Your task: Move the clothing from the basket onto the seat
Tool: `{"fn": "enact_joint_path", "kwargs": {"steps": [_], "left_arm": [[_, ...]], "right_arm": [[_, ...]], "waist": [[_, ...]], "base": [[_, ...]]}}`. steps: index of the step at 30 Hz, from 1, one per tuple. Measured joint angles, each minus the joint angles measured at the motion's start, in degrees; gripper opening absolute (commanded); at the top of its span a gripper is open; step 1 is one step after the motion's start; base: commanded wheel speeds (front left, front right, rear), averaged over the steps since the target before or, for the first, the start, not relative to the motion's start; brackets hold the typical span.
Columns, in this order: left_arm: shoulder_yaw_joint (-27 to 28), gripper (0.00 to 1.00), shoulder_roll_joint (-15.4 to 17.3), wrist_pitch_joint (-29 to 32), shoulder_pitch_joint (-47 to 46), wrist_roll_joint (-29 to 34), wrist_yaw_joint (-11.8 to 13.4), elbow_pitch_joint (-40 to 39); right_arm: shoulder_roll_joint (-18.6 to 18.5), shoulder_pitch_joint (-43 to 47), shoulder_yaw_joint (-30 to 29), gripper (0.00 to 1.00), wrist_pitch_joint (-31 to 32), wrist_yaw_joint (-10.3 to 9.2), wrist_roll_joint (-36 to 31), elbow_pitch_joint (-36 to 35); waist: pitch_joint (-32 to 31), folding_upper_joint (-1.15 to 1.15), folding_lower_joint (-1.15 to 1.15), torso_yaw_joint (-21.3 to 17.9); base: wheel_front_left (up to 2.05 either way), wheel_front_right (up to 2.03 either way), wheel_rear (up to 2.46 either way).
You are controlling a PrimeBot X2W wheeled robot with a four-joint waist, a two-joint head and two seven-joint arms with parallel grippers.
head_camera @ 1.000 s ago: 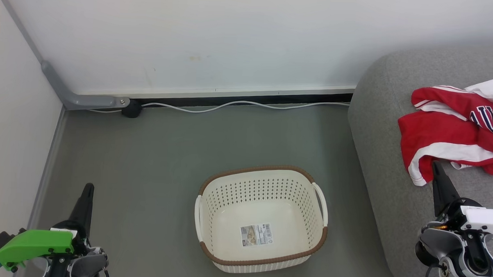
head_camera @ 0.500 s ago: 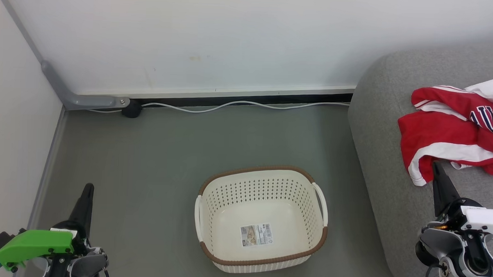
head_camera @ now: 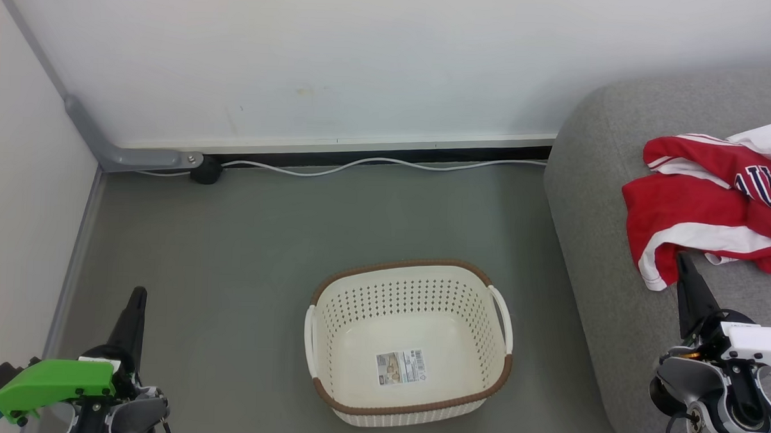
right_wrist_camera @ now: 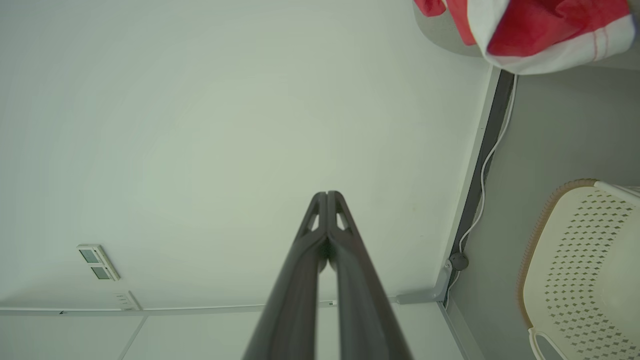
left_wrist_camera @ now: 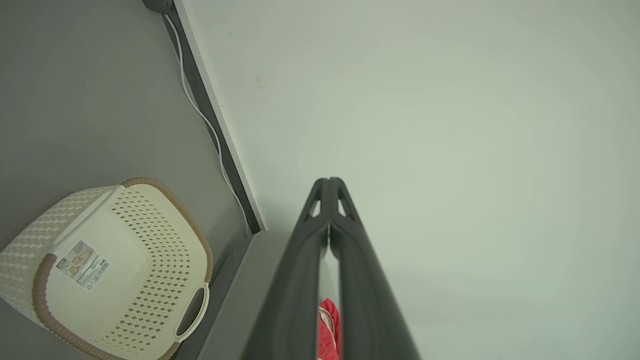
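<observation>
Grey floor meets a white wall. The red clothing lies heaped on the light-grey sofa, apart from the cream laundry basket. A white cable skirts the wall. The left end effector and right end effector are pinched closed, gripping nothing.

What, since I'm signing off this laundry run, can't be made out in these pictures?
- Head view: the clothing and the seat run off the right edge; the garment's lettering is cut off.
- Head view: the label in the basket is too small to read.
- Left wrist view: the shut fingers of the left gripper hide all but a red sliver of clothing.
</observation>
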Motion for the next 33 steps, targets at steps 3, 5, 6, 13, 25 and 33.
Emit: {"fn": "enact_joint_path", "kwargs": {"steps": [3,5,6,13,25,33], "left_arm": [[0.0,0.0,0.0,0.0,0.0,0.0,0.0,0.0],[0.0,0.0,0.0,0.0,0.0,0.0,0.0,0.0],[0.0,0.0,0.0,0.0,0.0,0.0,0.0,0.0],[0.0,0.0,0.0,0.0,0.0,0.0,0.0,0.0],[0.0,0.0,0.0,0.0,0.0,0.0,0.0,0.0],[0.1,0.0,0.0,0.0,0.0,0.0,0.0,0.0]], "right_arm": [[0.0,0.0,0.0,0.0,0.0,0.0,0.0,0.0],[0.0,0.0,0.0,0.0,0.0,0.0,0.0,0.0],[0.0,0.0,0.0,0.0,0.0,0.0,0.0,0.0],[0.0,0.0,0.0,0.0,0.0,0.0,0.0,0.0],[0.0,0.0,-0.1,0.0,0.0,0.01,0.0,0.0],[0.0,0.0,-0.1,0.0,0.0,0.01,0.0,0.0]], "waist": [[0.0,0.0,0.0,0.0],[0.0,0.0,0.0,0.0],[0.0,0.0,0.0,0.0],[0.0,0.0,0.0,0.0],[0.0,0.0,0.0,0.0],[0.0,0.0,0.0,0.0]], "base": [[0.0,0.0,0.0],[0.0,0.0,0.0],[0.0,0.0,0.0],[0.0,0.0,0.0],[0.0,0.0,0.0],[0.0,0.0,0.0]]}}
